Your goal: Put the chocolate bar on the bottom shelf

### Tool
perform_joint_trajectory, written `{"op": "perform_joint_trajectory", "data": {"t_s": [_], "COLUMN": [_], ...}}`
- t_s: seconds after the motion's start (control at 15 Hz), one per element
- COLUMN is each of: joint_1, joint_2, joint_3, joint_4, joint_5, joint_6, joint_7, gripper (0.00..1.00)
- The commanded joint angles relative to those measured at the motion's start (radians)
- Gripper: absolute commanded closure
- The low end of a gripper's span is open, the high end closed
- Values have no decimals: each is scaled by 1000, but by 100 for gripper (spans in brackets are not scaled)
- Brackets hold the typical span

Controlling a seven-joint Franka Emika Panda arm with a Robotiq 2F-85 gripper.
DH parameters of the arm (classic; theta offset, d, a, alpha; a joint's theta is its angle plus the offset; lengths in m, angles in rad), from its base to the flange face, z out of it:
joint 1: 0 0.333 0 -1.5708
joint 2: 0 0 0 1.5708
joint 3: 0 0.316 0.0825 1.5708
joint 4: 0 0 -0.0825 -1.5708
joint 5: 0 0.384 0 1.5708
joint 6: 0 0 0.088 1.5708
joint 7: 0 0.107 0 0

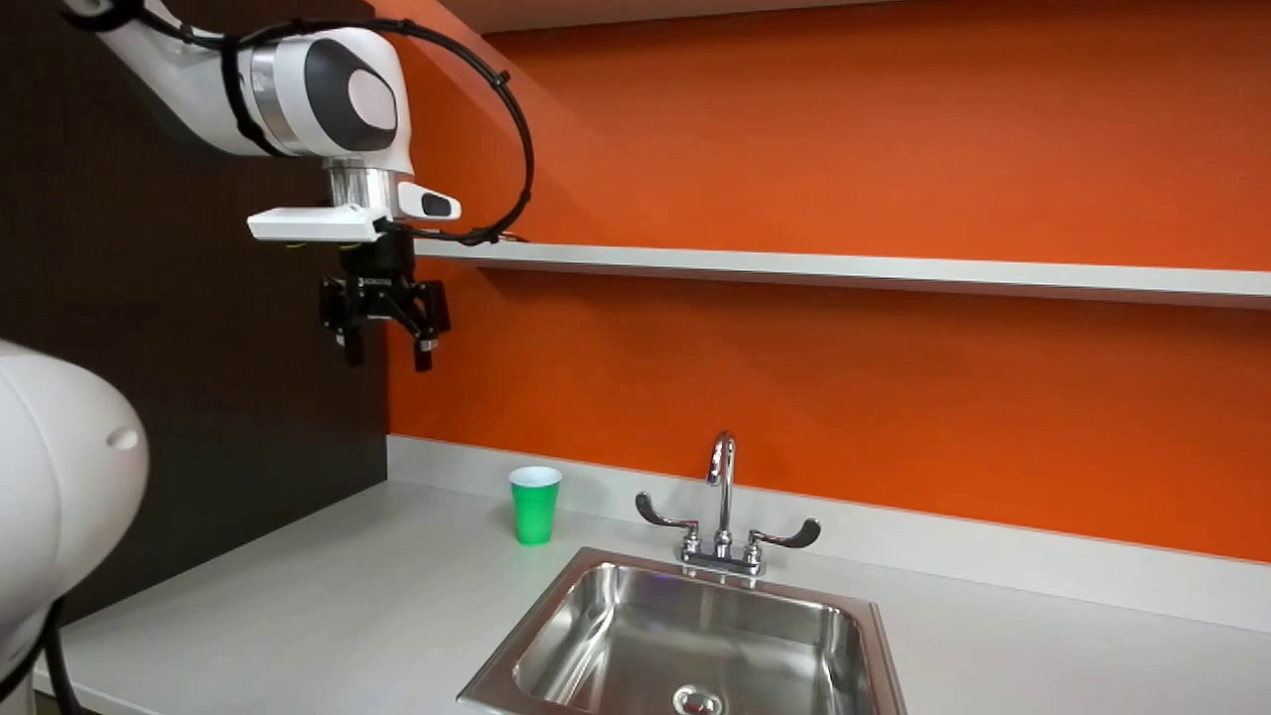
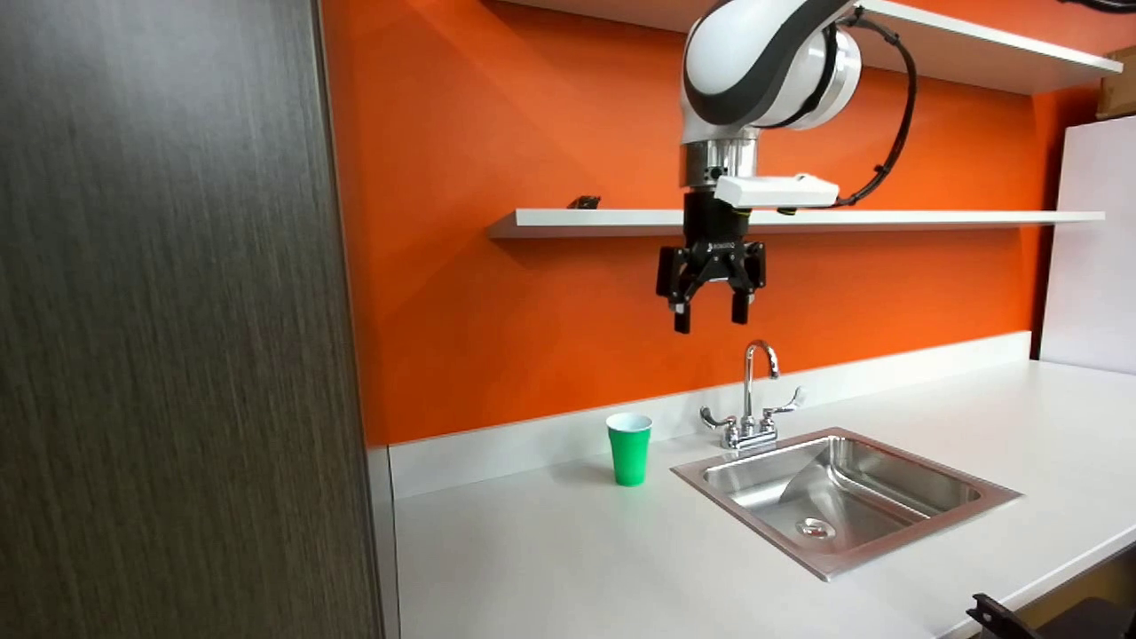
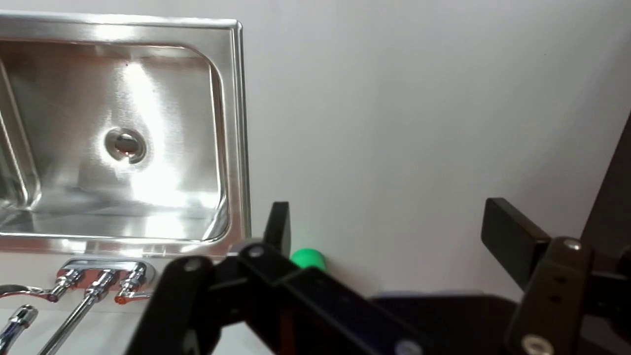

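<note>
The gripper hangs empty, jaws apart, probably because the placing is done. Beyond it, on the bottom shelf, toward one end, sits what is likely the chocolate bar, small and dark, as the task asks.

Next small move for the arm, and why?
I'd probably ease the gripper back from the wall, no grasp: what looks like the bar already rests on the bottom shelf, and the gripper hangs open with nothing in it.
</note>
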Motion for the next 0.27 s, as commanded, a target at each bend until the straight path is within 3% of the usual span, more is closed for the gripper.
{"op": "perform_joint_trajectory", "data": {"t_s": [0.0,0.2], "joint_1": [-19,-19], "joint_2": [-2,-4], "joint_3": [17,17], "joint_4": [-1,-3], "joint_5": [9,9], "joint_6": [0,2], "joint_7": [-9,-10], "gripper": [0,0]}}
